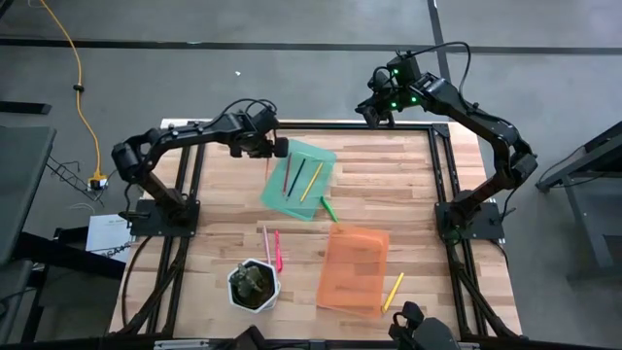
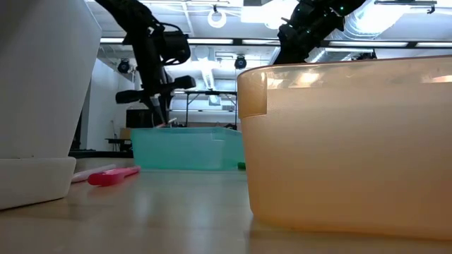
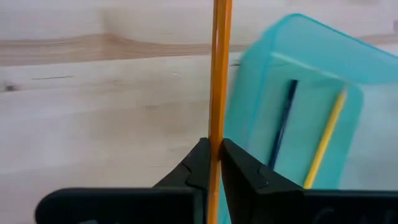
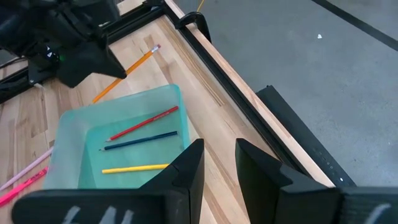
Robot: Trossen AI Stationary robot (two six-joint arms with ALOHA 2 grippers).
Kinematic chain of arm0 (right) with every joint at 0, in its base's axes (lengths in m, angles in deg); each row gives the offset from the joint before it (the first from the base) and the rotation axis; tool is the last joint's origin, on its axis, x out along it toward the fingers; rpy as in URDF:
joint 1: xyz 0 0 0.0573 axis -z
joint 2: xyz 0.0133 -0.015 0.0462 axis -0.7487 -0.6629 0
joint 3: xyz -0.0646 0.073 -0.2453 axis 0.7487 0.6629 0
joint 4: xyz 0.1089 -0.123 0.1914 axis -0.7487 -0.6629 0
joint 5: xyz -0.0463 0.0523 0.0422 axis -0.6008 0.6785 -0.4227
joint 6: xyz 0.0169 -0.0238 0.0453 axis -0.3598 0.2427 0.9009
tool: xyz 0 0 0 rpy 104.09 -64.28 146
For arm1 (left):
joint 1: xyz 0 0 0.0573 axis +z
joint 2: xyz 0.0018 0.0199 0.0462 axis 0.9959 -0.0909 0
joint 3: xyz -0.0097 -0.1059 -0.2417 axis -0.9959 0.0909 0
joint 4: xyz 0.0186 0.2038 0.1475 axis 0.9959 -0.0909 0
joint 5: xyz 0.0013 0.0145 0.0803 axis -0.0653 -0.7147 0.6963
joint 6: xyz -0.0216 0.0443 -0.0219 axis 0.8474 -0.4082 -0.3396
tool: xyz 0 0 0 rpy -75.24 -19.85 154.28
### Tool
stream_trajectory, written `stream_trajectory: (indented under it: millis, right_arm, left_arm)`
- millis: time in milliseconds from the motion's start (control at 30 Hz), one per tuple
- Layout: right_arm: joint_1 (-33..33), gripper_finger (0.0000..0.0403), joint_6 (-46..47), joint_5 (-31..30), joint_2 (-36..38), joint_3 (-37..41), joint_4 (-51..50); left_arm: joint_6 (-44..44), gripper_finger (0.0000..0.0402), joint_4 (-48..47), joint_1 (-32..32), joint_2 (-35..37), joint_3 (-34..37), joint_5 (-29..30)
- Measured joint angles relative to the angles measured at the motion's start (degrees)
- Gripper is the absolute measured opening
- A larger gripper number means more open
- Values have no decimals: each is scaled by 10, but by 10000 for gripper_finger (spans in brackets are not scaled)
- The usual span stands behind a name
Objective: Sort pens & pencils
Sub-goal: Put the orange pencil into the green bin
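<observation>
While the left gripper [image 3: 212,163] stands at the far left edge of the green tray [image 1: 297,181], its fingers are clamped on an orange pencil [image 3: 219,74] held over the wooden table [image 1: 408,185]. Inside that tray lie a red pencil [image 4: 144,123], a dark blue one [image 4: 140,140] and a yellow one [image 4: 135,168]. A bright green pencil [image 1: 329,209] lies between the green tray and the orange tray [image 1: 354,267]. Two pink pens [image 1: 272,247] rest near the white plant pot [image 1: 253,286], and another yellow pencil [image 1: 393,291] lies just right of the orange tray. Raised over the table's far edge, a little right of the middle, the right gripper [image 4: 217,163] has its fingers apart, holding nothing.
</observation>
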Motion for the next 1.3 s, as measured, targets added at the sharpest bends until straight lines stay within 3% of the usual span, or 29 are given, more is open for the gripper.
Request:
stream_trajectory:
  millis: [633, 1000, 1300]
  right_arm:
    - [0, 83, -5, 0, 0, 0, -1]
    - [0, 83, -6, 0, 0, 0, -1]
    - [0, 83, -6, 0, 0, 0, -1]
  left_arm:
    - [-46, 20, -33, -28, 2, -107, 27]
    - [-47, 20, -34, -73, -1, -110, 13]
    - [-48, 20, -9, -91, -57, -109, -16]
